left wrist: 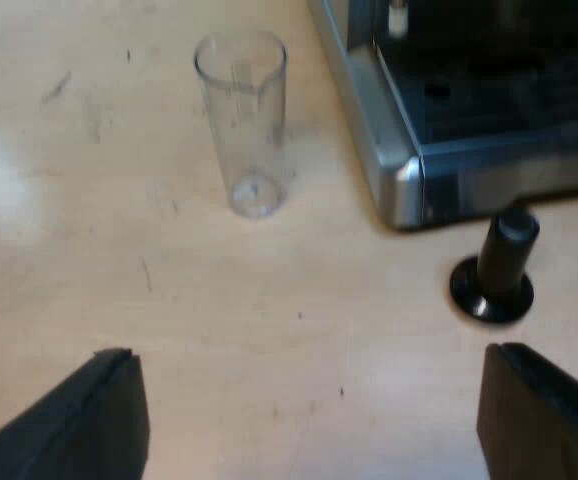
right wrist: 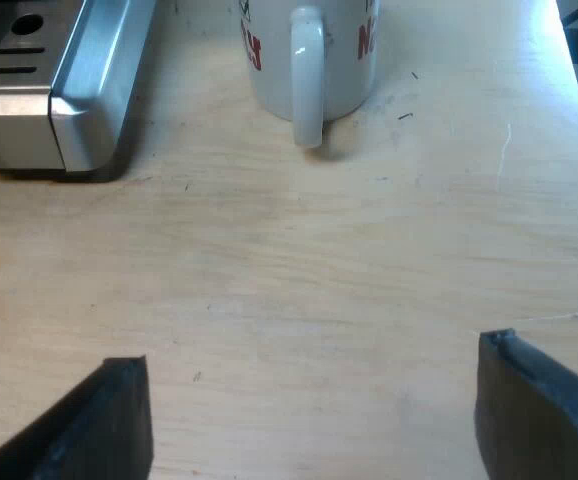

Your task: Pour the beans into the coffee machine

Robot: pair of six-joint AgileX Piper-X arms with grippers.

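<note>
The left gripper has its two black fingers spread wide with nothing between them. It is angled down over bare pale-wood worktop. Past the fingers stands the measuring glass — upright, see-through down to its base, well apart from the gripper. A tamper with a black knob stands on its flat base just beside the corner of the espresso machine, whose metal-edged drip tray shows behind it.

The right gripper is likewise spread wide and holds nothing, tilted down over scuffed, light worktop. Beyond it stands a white mug with red lettering, handle turned towards the gripper. Near it is another metal corner of the espresso machine. The worktop's edge runs past the mug — what lies beyond is dark and cannot be made out.
</note>
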